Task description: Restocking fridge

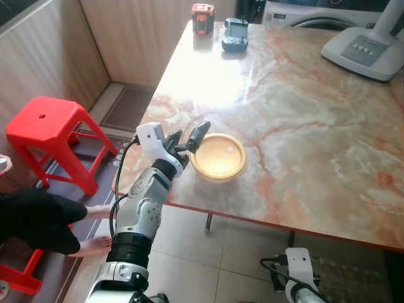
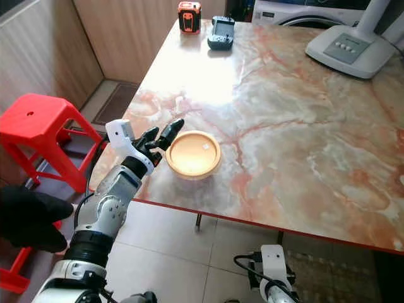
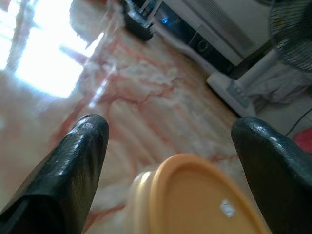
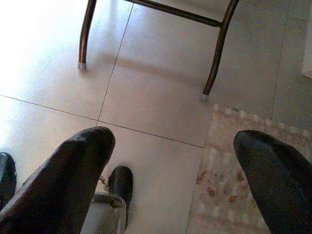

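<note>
I'm looking at one yellow lidded container (image 1: 218,156) sitting near the front edge of the marble tabletop (image 1: 303,120), not yet picked up, so I judge the restocking is only beginning. I'm holding the left end effector (image 1: 187,140) just beside its rim, fingers apart. The right end effector (image 4: 170,180) is hanging over the floor, fingers apart. Farther off I'm counting one red stool (image 1: 47,129), one orange-black device (image 1: 202,17) and one dark handset (image 1: 235,35).

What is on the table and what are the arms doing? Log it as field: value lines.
target: yellow lidded container near the table's front edge
left gripper: open, fingers at the container's left side, not closed on it
right gripper: open, hanging low over the tiled floor
table: marble top
far end: red-black device, dark handset, white fan base
beside table: red stool
</note>
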Robot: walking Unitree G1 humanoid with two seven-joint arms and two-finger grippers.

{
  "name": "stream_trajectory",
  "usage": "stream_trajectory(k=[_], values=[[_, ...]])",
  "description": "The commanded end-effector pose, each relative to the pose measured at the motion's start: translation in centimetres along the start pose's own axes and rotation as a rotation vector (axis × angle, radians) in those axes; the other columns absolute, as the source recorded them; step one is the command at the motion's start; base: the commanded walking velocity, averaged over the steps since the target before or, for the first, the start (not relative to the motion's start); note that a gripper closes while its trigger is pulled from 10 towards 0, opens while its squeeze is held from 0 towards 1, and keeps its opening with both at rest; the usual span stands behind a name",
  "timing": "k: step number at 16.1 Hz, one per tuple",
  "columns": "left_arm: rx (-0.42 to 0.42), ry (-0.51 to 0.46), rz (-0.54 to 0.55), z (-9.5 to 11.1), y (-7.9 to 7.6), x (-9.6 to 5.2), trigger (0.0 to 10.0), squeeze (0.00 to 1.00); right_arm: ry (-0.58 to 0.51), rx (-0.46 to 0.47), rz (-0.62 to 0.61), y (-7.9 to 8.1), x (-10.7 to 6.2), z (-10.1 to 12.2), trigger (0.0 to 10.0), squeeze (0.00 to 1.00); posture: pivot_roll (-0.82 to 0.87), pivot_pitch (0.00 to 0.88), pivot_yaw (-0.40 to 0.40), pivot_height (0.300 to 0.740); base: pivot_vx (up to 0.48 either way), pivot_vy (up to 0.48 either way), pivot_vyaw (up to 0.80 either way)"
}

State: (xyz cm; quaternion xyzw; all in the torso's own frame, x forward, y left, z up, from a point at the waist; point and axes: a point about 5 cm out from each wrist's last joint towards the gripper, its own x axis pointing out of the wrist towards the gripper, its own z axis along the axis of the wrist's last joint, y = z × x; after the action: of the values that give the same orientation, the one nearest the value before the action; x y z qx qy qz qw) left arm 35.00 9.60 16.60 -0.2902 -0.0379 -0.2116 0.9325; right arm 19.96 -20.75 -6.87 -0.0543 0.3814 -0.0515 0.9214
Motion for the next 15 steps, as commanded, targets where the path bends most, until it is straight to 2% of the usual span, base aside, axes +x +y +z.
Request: stream_trajectory(k=[1,4,5,6,7,8,9,10,15], values=[[-0.019,0.017,0.02,-0.2,0.7,-0.2,10.0,0.0,0.028,0.0,0.001,0.0,-0.2,-0.8,10.0,0.0,-0.03,0.202,0.026,0.74,0.0,0.0,0.0],[-0.042,0.055,0.059,-0.8,1.6,-0.1,10.0,0.0,0.033,-0.003,0.002,-0.1,-0.3,-0.9,10.0,0.0,-0.03,0.204,0.021,0.74,0.0,0.0,0.0],[-0.057,0.079,0.049,-1.2,1.6,0.0,10.0,0.13,0.033,-0.004,0.003,-0.1,-0.3,-0.9,10.0,0.0,-0.02,0.204,0.019,0.74,0.0,0.0,0.0],[-0.059,0.089,0.044,-1.5,1.5,0.0,10.0,0.98,0.033,-0.005,0.004,-0.1,-0.3,-0.9,10.0,0.0,-0.03,0.204,0.02,0.74,0.0,0.0,0.0],[-0.064,0.095,0.04,-1.7,1.5,0.1,10.0,0.98,0.033,-0.006,0.004,-0.1,-0.2,-0.9,10.0,0.0,-0.03,0.204,0.02,0.74,0.0,0.0,0.0],[-0.063,0.101,0.036,-1.8,1.4,0.2,10.0,0.85,0.032,-0.006,0.004,-0.1,-0.2,-0.9,10.0,0.0,-0.03,0.205,0.019,0.74,0.0,0.0,0.0],[-0.052,0.118,0.013,-2.1,0.9,0.6,10.0,0.0,0.032,-0.004,0.001,-0.2,-0.3,-0.9,10.0,0.0,-0.03,0.204,0.019,0.74,0.0,0.0,0.0],[-0.059,0.123,-0.016,-2.2,0.5,0.8,10.0,0.0,0.034,-0.004,0.0,-0.2,-0.3,-1.0,10.0,0.0,-0.03,0.203,0.018,0.74,0.0,0.0,0.0],[-0.067,0.153,-0.039,-2.9,0.0,1.1,10.0,0.0,0.034,-0.001,-0.004,-0.2,-0.3,-1.0,10.0,0.0,-0.03,0.203,0.021,0.74,0.0,0.0,0.0]])
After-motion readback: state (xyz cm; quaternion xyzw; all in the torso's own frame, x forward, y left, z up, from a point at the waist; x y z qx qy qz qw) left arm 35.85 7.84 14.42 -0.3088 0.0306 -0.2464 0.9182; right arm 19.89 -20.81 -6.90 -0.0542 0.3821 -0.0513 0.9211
